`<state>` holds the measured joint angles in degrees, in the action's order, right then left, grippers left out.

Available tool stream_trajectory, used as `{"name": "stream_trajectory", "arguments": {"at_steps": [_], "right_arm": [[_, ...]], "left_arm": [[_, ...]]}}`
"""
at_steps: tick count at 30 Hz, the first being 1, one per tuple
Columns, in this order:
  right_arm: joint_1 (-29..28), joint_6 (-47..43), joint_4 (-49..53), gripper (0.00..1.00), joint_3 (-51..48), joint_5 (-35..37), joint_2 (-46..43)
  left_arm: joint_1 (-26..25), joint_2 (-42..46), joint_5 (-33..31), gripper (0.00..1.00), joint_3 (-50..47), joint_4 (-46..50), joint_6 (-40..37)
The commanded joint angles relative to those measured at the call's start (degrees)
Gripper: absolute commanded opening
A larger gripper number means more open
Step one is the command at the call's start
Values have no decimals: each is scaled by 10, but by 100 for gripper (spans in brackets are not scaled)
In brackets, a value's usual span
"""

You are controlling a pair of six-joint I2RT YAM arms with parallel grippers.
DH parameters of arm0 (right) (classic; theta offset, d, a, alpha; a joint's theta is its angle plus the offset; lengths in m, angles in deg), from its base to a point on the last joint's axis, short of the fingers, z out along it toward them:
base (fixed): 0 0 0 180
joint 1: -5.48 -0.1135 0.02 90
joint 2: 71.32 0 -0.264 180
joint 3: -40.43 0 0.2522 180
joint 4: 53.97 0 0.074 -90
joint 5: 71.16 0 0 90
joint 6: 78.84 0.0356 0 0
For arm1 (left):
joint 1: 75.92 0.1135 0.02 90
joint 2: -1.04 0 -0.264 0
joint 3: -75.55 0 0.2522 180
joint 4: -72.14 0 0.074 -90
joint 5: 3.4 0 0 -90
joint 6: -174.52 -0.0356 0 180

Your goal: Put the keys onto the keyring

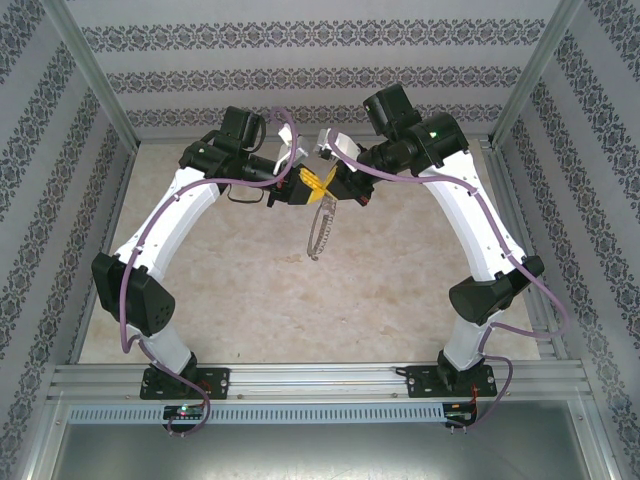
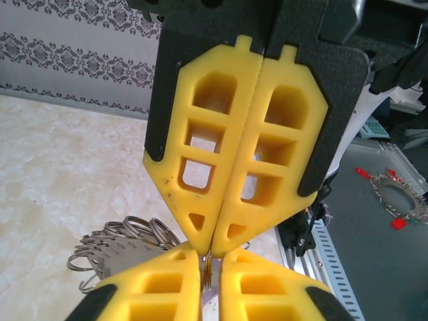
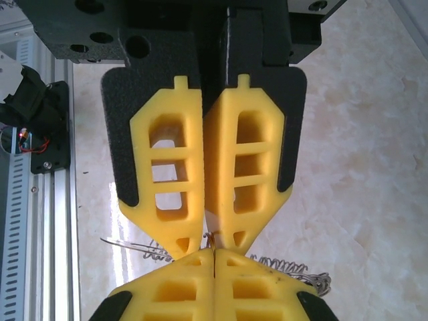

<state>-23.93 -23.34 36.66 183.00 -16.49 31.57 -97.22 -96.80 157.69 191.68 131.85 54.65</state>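
Top external: right hand pinches the keyring, left hand point(image 1: 309, 184) is still closing on it.

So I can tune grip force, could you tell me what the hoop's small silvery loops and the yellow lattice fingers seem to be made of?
The small silvery loops: thin metal wire, probably steel, shiny with bright glints. The yellow lattice fingers: matt plastic, perhaps printed; flat even colour, dull faces.

The top camera looks down from above and behind the arm bases point(image 1: 180, 382) onto the whole worktop point(image 1: 400, 270), far from both hands. Each wrist camera sits close behind its own hand, left hand point(image 2: 211, 262) or right hand point(image 3: 212, 259), facing the opposing hand. All views share their tip-to-tip meeting point.
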Motion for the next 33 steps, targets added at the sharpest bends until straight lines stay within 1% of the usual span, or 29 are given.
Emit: {"name": "stream_trajectory", "arguments": {"at_steps": [1,2,7,8,10,11,12,15,17,19,24,28,33], "right_arm": [[-6,-3,-19,0,7,-10,-1],[-6,-2,-20,0,7,-10,-2],[-6,5,-30,0,4,-4,-5],[-5,11,-39,4,0,0,-9],[-1,29,-66,25,-19,16,-23],[6,38,-82,31,-35,16,-35],[13,45,-97,35,-52,8,-48],[40,77,-164,41,-133,-27,-106],[57,108,-226,45,-200,-51,-151],[77,146,-304,49,-289,-71,-206],[120,251,-493,51,-469,-138,-296],[119,330,-621,53,-567,-195,-316],[94,348,-662,53,-602,-198,-310]], "left_arm": [[-3,-8,20,4,14,15,-15],[-3,-8,20,0,14,15,-16],[-4,-3,22,0,6,-2,-10],[-4,1,19,0,-1,-20,1],[-4,11,14,0,-18,-57,21],[-4,15,11,0,-25,-78,34],[-4,17,11,0,-30,-91,41],[-4,21,10,0,-35,-114,55],[-4,24,10,0,-40,-126,64],[-3,29,9,0,-46,-140,72],[-4,41,7,0,-59,-174,96],[-3,46,10,0,-58,-192,112],[-4,49,17,0,-56,-210,129]]}}
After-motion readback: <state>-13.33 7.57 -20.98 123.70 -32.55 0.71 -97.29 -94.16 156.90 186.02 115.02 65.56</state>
